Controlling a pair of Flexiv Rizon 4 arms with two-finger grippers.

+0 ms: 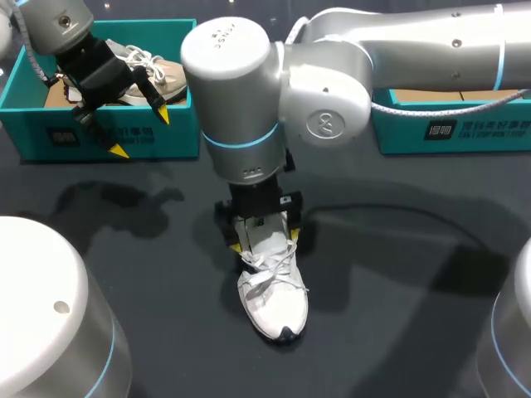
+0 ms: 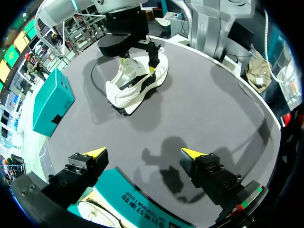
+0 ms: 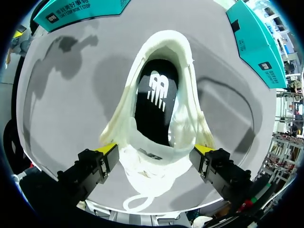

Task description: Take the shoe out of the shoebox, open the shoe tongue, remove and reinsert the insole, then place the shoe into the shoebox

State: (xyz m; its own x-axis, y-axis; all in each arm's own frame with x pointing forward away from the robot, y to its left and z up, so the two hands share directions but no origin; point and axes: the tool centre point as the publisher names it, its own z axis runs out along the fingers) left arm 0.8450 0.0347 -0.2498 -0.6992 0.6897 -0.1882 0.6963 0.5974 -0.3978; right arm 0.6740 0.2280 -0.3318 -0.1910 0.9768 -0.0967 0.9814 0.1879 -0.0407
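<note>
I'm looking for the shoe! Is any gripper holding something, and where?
The right gripper is open over the shoe, not holding it. The left gripper holds nothing.

Left gripper (image 1: 141, 133) wide, right gripper (image 3: 156, 149) wide over shoe (image 1: 278, 303).

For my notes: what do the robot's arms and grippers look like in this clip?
The left arm and right arm are silver-grey rounded cylinders with light-blue joint rings; a pale cable runs along each. The left gripper and right gripper have blocky black fingers with yellow wedge tips.
</note>
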